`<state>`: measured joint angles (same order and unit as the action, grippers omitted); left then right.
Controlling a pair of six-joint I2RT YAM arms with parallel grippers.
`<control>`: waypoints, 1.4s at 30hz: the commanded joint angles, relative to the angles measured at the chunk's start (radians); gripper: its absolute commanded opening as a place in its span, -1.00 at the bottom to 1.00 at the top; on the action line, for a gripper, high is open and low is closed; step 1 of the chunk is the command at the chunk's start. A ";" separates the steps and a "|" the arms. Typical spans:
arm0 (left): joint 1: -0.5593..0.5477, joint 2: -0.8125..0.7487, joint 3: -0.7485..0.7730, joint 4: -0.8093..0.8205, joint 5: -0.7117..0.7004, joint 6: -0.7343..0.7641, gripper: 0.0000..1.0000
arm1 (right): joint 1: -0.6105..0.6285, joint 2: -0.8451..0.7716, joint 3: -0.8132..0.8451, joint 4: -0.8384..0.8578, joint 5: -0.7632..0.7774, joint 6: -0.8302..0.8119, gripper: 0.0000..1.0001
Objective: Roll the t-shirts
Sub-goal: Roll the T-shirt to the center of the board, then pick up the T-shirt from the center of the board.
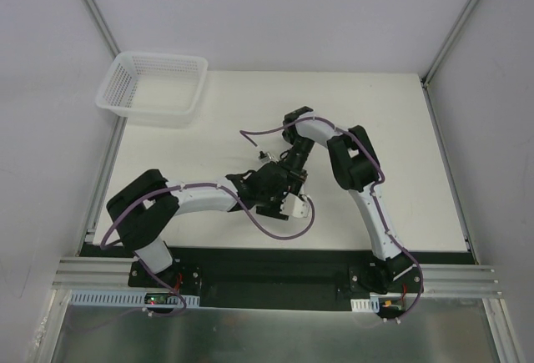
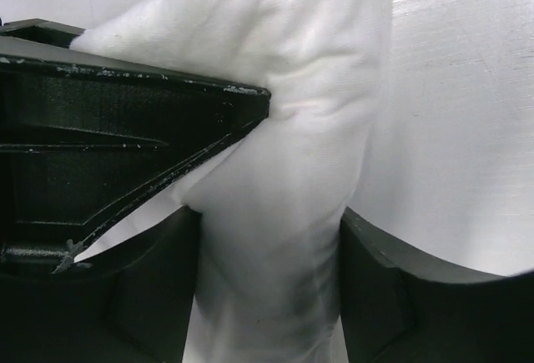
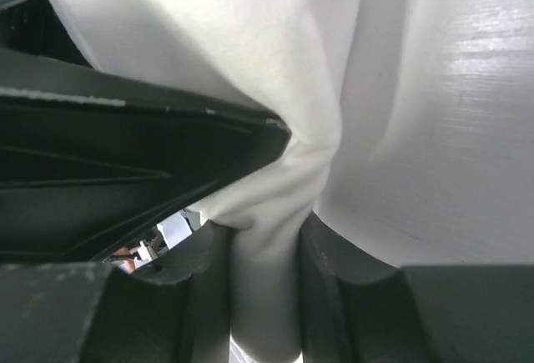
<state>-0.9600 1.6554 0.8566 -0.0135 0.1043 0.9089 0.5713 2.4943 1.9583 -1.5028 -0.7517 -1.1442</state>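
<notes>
A white t-shirt is bunched into a thick soft wad at the middle of the table, where both arms meet. In the left wrist view the wad fills the gap of my left gripper, and both fingers press on the cloth. My right gripper pinches a narrower fold of the same t-shirt. From above, the left gripper and right gripper sit tight together and cover nearly all of the cloth.
A white mesh basket stands at the table's far left corner. The white table stretches to the right of the arms. A black part of the other arm crowds each wrist view.
</notes>
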 commanded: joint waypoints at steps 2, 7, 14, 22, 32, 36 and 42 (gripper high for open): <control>0.043 0.168 0.030 -0.160 -0.055 0.010 -0.16 | -0.033 0.031 -0.001 -0.154 0.014 -0.104 0.10; 0.064 0.225 0.107 -0.282 -0.028 -0.015 -0.80 | -0.165 -0.206 -0.005 -0.155 -0.021 -0.114 0.92; 0.076 0.236 0.145 -0.394 0.011 -0.024 -1.00 | -0.413 -0.507 -0.107 -0.154 -0.034 -0.106 0.92; 0.223 0.165 0.429 -0.615 0.193 -0.185 -1.00 | -0.619 -0.758 -0.261 -0.126 -0.078 -0.085 0.92; 0.241 0.130 0.460 -0.646 0.190 -0.205 -1.00 | -0.731 -1.157 -0.476 0.544 0.130 0.421 0.92; 0.259 0.086 0.493 -0.646 0.205 -0.251 -1.00 | -0.731 -1.126 -0.512 0.564 0.152 0.506 0.92; 0.346 0.046 0.646 -0.677 0.209 -0.284 -1.00 | -0.734 -1.124 -0.533 0.564 0.170 0.506 0.92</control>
<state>-0.6785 1.7962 1.3571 -0.6651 0.2882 0.6712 -0.1612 1.3533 1.4269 -0.9630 -0.6159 -0.7052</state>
